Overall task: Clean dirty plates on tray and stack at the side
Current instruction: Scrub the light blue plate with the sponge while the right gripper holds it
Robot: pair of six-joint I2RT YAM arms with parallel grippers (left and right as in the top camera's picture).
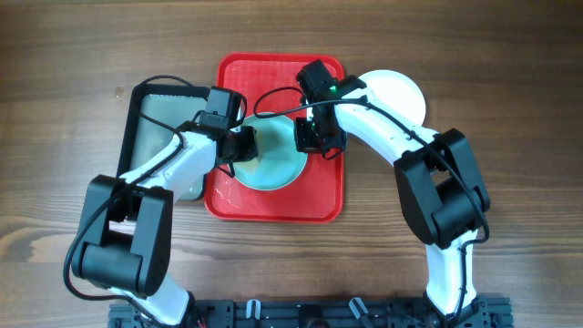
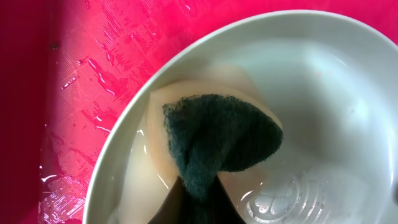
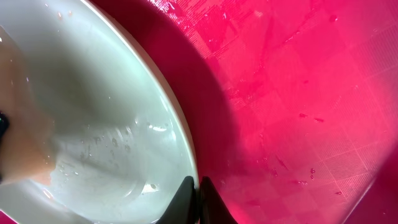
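- Red tray (image 1: pixel 319 205): set at the middle of the tabletop (image 1: pixel 510 73), its floor wet and beaded with droplets in both wrist views.
- Light blue plate (image 1: pixel 273 169): lying flat inside the red tray, toward its near half. Water is pooled in its well, and no reddish smudge can be made out.
- White plate (image 1: pixel 401 91): resting on the tabletop just off the tray's far right corner, partly hidden by the right arm. A third plate cannot be made out.
- Sponge (image 2: pixel 214 140): pale foam with a dark green scouring face, pressed into the blue plate's well on the tray's left side.
- Left gripper (image 1: pixel 241 146): jaws clenched on the sponge.
- Right gripper (image 1: pixel 314 137): jaws pinched on the blue plate's right rim, as seen in the right wrist view.
- Dark grey metal tray (image 1: pixel 155 118): beside the red tray's left edge, under the left arm.
- Governing relation: the blue plate is bracketed by both jaws. The stacking spot by the white plate lies to the tray's right, so the right arm is judged the nearer.
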